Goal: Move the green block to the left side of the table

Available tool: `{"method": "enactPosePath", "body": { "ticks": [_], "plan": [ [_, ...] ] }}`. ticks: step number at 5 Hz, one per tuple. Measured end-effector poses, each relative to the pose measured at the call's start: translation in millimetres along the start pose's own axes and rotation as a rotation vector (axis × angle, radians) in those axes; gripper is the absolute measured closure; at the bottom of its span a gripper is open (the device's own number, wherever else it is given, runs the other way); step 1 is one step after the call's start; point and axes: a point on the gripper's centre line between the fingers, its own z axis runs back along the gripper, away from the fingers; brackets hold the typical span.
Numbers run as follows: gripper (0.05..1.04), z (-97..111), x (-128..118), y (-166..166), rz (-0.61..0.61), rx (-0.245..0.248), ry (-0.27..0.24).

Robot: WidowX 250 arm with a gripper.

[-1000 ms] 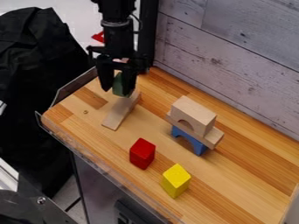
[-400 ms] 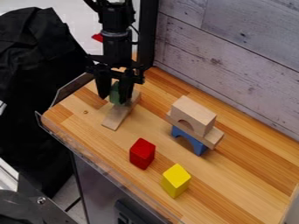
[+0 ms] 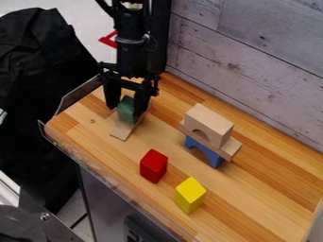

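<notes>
Green block: I see the green block (image 3: 127,112) upright at about 10 to 11 o'clock from the middle of the desk (image 3: 252,203), seemingly resting on the pale plank (image 3: 121,131).
End effector: directly over the block, the end effector (image 3: 125,112) looks released to me, its two sides parted with the block between them.
Done: the block is well over to the left side of the desk, so I'd call the placing as good as finished.
Left: probably only lifting away towards 12 o'clock without nudging the block; if the plank isn't meant to carry it, a small shift remains.
Red block and yellow block: the red block (image 3: 153,166) and yellow block (image 3: 190,195) stand nearer me, around 5 o'clock from the green one, well apart from it.
</notes>
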Motion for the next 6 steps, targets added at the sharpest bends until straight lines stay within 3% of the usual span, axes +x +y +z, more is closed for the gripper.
{"method": "enactPosePath", "body": {
  "ticks": [1,2,4,5,6],
  "plan": [
    [0.077,2,0,-5,0.002,-0.019,-0.003],
    [0.083,20,5,-9,-0.004,-0.003,-0.056],
    [0.083,85,3,-29,-0.030,0.034,-0.222],
    [0.083,99,-1,-46,-0.087,0.067,-0.232],
    [0.083,100,-3,-60,-0.137,0.079,-0.212]
  ]
}}
